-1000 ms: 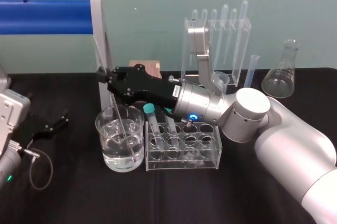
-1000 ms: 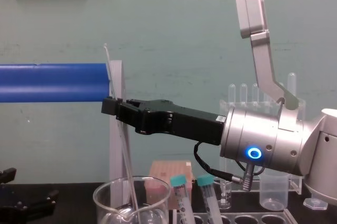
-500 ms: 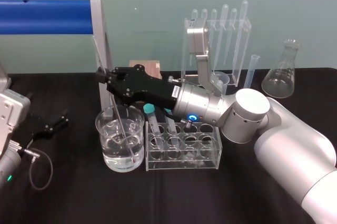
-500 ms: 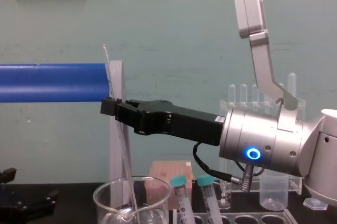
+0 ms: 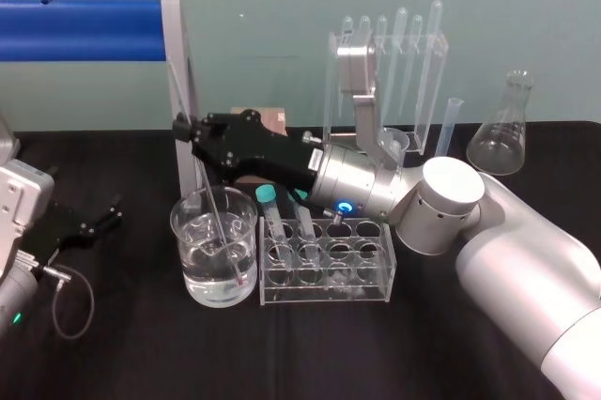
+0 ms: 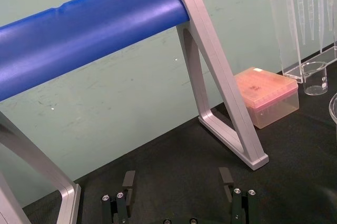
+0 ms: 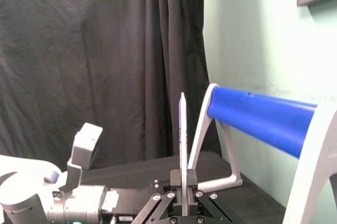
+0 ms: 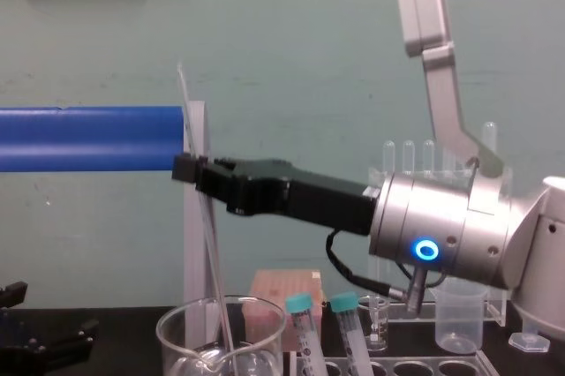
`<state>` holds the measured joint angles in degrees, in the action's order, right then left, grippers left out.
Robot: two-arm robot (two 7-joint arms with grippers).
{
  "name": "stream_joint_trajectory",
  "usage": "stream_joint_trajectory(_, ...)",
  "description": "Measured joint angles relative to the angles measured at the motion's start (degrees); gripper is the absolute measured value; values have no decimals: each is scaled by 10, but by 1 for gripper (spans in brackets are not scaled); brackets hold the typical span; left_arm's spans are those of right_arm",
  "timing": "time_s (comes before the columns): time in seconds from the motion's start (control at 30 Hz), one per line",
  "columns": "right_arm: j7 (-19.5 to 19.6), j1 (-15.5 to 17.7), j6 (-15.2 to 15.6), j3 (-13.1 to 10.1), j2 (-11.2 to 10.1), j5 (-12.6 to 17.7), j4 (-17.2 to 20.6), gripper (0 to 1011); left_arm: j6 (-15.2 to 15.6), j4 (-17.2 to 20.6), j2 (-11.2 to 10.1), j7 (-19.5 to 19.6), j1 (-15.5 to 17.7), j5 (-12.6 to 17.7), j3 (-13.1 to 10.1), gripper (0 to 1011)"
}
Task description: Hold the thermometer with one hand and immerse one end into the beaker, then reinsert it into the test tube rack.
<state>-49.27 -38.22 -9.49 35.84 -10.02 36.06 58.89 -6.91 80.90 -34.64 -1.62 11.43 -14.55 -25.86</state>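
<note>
Pinching the thermometer (image 5: 219,212) high, right gripper (image 5: 183,126) slants it so the tip sits underwater in the beaker (image 5: 183,250); left gripper (image 5: 101,215) parked, spread.
</note>
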Motion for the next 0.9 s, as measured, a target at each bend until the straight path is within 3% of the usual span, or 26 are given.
stream_joint_trajectory(0.2,1,6,0,-12,-9,14,41,57,0,0,0,0,0,0,0,1008)
stream_joint_trajectory(0.5,17,7,13,-49,-43,61,161,57,0,0,0,0,0,0,0,1008)
stream_joint_trajectory(0.73,76,30,11,-96,-107,66,269,57,0,0,0,0,0,0,0,1008)
stream_joint_trajectory(0.83,115,66,17,-117,-144,61,315,57,0,0,0,0,0,0,0,1008)
stream_joint_trajectory(0.87,115,66,17,-117,-144,61,315,57,0,0,0,0,0,0,0,1008)
stream_joint_trajectory(0.9,128,86,20,-124,-157,60,332,57,0,0,0,0,0,0,0,1008)
